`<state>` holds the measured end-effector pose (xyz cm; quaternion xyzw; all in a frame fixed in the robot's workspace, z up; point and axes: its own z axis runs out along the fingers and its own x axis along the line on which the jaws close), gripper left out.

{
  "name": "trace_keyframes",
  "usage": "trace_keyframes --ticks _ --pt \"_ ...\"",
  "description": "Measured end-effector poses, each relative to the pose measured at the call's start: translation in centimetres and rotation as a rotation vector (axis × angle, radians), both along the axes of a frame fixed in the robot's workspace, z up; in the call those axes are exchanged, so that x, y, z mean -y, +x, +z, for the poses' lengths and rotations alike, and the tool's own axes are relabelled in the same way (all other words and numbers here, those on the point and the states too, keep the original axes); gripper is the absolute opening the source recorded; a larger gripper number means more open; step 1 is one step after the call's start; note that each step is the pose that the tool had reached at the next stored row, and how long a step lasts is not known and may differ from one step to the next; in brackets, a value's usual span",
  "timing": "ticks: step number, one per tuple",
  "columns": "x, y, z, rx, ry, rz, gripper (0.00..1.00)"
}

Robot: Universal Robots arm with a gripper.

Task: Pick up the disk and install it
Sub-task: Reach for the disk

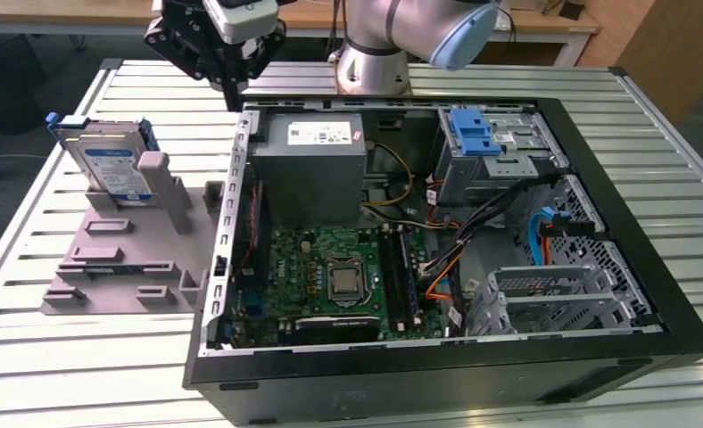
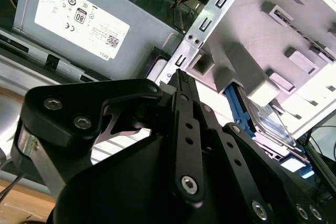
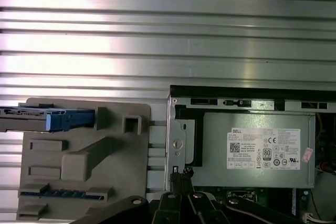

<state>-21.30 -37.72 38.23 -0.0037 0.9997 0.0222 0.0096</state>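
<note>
Exterior view's left holds one disk point(image 1: 105, 160), standing on edge in a slot of one grey plastic holder point(image 1: 126, 267) on the slatted metal table point(image 1: 42, 357). The disk is a flat grey metal drive with a blue-and-white label on its broad face and blue rails along its edges. In the first wrist view it shows edge-on at the holder's end. To the right, apart from the disk, one black gripper point(image 1: 233, 89) hangs near the far corner of one open computer case point(image 1: 447, 374), its fingers closed together with nothing between them. Inside the case are one grey power supply point(image 1: 310, 160), one green motherboard point(image 1: 334, 276) and, furthest right, one silver drive cage point(image 1: 494, 156) with a blue latch.
</note>
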Motion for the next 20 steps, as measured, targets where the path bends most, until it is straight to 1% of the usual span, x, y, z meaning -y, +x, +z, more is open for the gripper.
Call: trace_keyframes --ticks 15,20 --pt "-0.27 -1.23 -0.28 -0.0014 0.0 0.0 0.11" --pt "-0.4 -1.8 -0.36 -0.0017 -0.0001 0.0 0.11"
